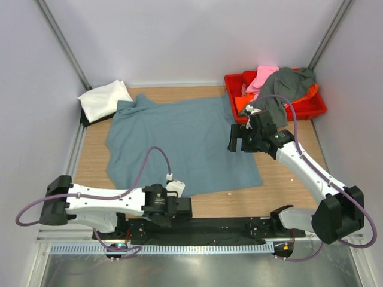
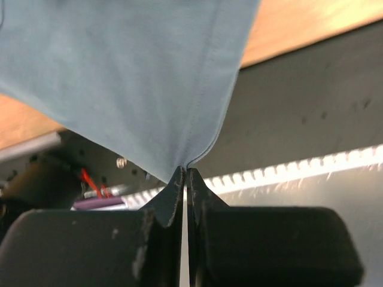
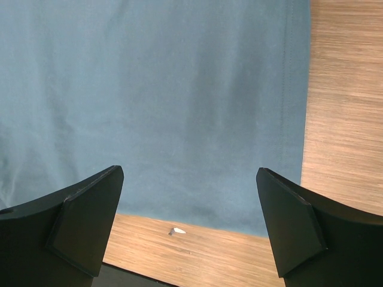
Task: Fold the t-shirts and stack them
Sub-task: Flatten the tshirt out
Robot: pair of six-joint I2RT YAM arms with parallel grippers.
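The large blue-grey t-shirt (image 1: 185, 140) is found spread flat across the middle of the wooden table (image 1: 96, 155), with its collar end bunched towards the upper left of the top view and its lower edge towards the bottom. The left gripper (image 2: 184, 179) is seen clamped shut on a stitched edge of this shirt: in the left wrist view the cloth is drawn to a point between the closed jaws and fans out towards the upper left of the frame. This hold is judged to be the start of a fold, the edge being pinched so that it can be lifted and carried over. The right gripper (image 3: 188, 173) is held with its jaws wide apart and nothing between them, above the right part of the same shirt, whose right edge and lower corner are seen at the right of that view. It is judged to be placed there for a matching pinch, since one arm alone would drag the cloth askew. The right gripper is not in contact with the cloth. The white t-shirt (image 1: 105, 98) lies folded at the upper left. The dark grey t-shirt (image 1: 290, 81), the pink one (image 1: 263, 75) and the orange one (image 1: 242, 104) are heaped unfolded in the red crate (image 1: 317, 107) at the upper right.
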